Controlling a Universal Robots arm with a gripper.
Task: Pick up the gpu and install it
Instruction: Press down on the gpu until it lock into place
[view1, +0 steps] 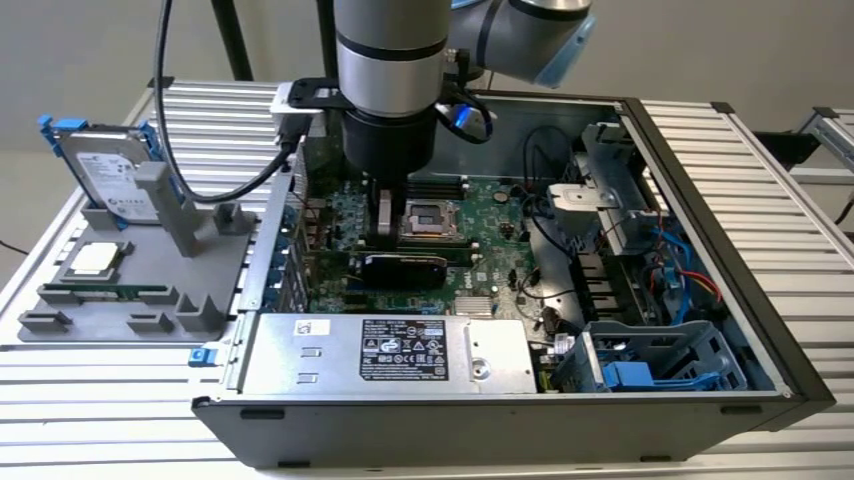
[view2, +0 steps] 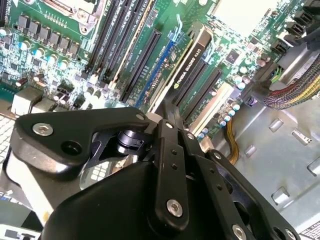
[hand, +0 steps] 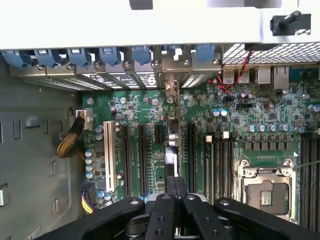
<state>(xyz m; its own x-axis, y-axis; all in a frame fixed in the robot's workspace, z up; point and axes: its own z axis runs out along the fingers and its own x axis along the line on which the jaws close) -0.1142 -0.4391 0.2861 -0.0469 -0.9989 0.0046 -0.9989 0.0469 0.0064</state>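
The gpu (view1: 407, 267) stands on edge in a slot of the green motherboard (view1: 487, 290), inside the open computer case (view1: 747, 300), its black cooler facing the front. My gripper (view1: 384, 240) comes straight down onto its upper edge. In both wrist views the card shows edge-on, the gpu (view2: 192, 62) running away from the fingertips and the gpu (hand: 172, 145) reaching toward the bracket row. The gripper (view2: 169, 112) and gripper (hand: 174, 181) have their fingers drawn together on that thin edge.
A grey fixture (view1: 80, 300) at the exterior view's left holds a silver hard drive (view1: 114, 170) with blue rails, a processor chip (view1: 96, 258) and a memory stick (view1: 114, 293). The processor socket (view1: 434, 215), power supply (view1: 387, 350), drive cage (view1: 654, 360) and loose cables (view1: 561, 200) crowd the card.
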